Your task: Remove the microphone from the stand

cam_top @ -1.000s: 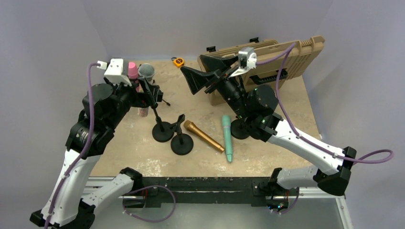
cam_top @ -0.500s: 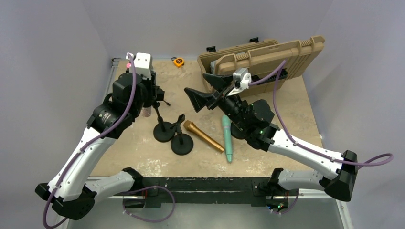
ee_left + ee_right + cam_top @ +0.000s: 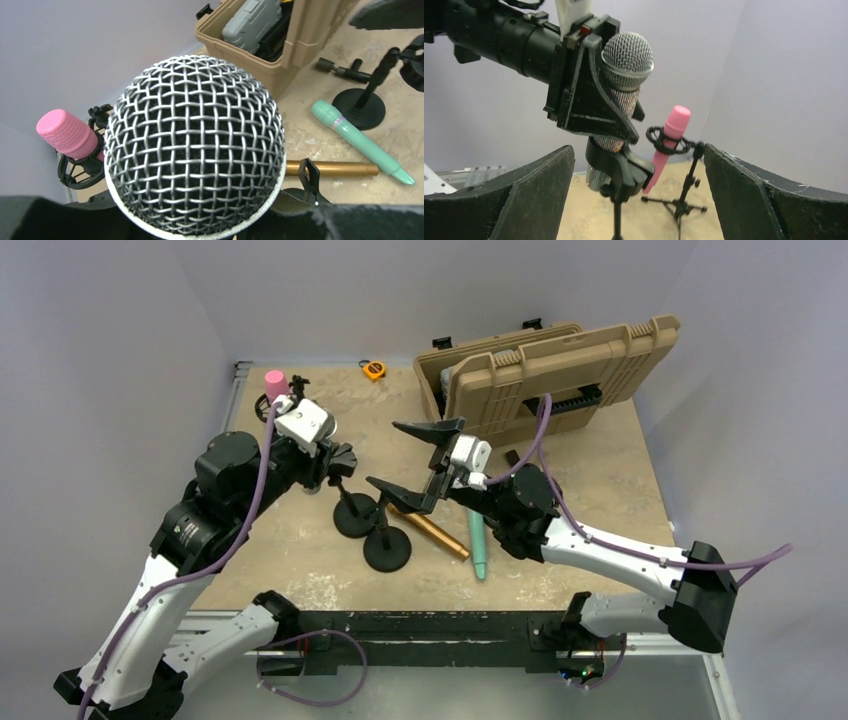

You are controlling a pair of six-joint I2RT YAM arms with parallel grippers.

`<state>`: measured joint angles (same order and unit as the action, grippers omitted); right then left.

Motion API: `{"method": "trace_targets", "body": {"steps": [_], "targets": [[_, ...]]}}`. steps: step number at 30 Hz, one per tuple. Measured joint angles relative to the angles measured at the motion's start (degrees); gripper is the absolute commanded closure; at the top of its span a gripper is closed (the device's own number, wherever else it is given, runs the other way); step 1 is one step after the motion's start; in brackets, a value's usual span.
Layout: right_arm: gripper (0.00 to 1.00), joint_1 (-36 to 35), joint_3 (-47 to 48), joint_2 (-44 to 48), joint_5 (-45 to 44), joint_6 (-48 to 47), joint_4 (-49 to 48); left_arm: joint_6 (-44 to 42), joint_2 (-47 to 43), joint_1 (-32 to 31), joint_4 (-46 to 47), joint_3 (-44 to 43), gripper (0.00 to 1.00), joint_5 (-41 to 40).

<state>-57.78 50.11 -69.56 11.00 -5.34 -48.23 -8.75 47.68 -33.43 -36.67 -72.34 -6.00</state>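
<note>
One microphone [image 3: 627, 52], left claw [image 3: 616, 119] clasping it

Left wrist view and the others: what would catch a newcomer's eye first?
A silver mesh-headed microphone fills the left wrist view. From the right wrist, the left gripper is clamped on its body above the stand clip holding it, a pink microphone on a tripod behind. Overhead, the right gripper gapes wide mid-table.

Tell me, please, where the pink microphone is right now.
In the top view, the pink microphone sits at the far left corner of the table, on its tripod stand, just beyond the silver microphone.
</note>
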Motion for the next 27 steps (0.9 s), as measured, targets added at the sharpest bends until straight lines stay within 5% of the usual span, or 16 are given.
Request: {"method": "trace_targets", "body": {"steps": [11, 27], "targets": [[0.05, -0.02, 3.93, -11.61, 8.87, -11.91, -3.96, -4.42, -3.15, 0.02, -0.20, 1.97, 1.00, 7.78], [0.19, 2.95, 10.54, -21.55, 16.31, -14.01, -1.79, -4.59, -4.57, 0.04, 1.46, 3.69, 1.00, 8.13]]}}
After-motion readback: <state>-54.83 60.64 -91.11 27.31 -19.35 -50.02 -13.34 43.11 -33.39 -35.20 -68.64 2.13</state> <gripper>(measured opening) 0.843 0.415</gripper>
